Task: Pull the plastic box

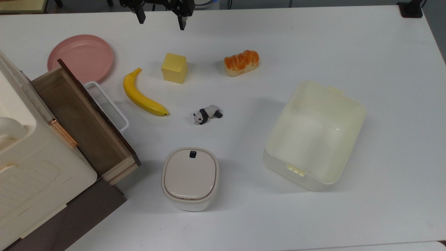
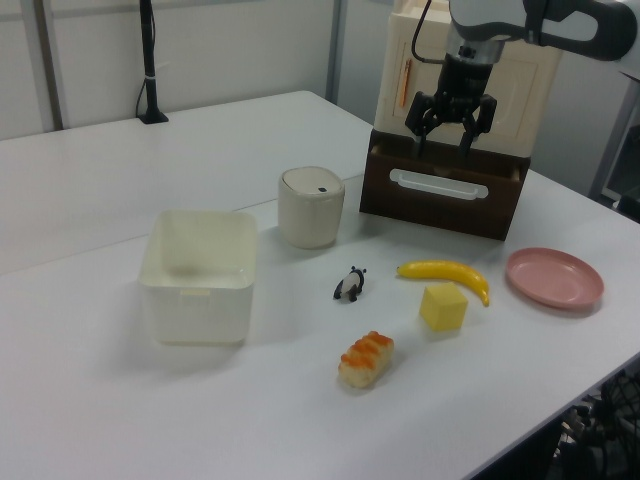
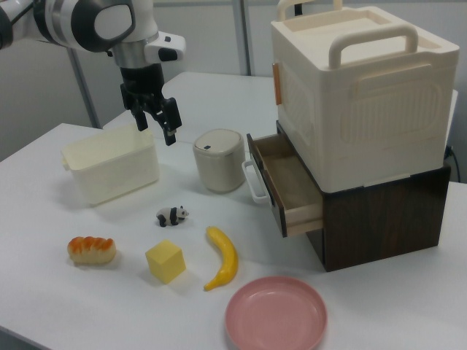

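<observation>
Gripper spread wide, nothing between the fingers, hanging above the white table at the top view's upper edge. Plastic box sits open and upright, well apart from the gripper, toward the top view's lower right; no contact. Yellow cube lies nearest, just below the gripper in the top view. Banana and pink plate lie to the top view's lower left of it. Bread loaf to its lower right.

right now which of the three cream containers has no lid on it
The plastic box, the wide tub beside the bread. The small bin has a beige lid, and the big storage bin on the drawer unit is closed.
</observation>
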You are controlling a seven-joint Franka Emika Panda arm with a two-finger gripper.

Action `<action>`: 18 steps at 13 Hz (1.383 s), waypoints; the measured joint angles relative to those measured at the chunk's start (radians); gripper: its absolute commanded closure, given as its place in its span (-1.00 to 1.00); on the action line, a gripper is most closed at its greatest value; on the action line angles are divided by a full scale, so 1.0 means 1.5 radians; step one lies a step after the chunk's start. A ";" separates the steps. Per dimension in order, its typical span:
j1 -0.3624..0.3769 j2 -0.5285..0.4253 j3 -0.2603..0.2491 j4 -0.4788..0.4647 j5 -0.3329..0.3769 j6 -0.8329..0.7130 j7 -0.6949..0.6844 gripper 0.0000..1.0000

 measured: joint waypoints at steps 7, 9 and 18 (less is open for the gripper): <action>0.000 -0.012 -0.006 0.000 0.006 0.000 0.000 -1.00; 0.000 -0.012 -0.006 0.000 0.006 0.000 0.000 -1.00; 0.001 -0.012 -0.006 -0.001 0.007 0.000 0.000 -1.00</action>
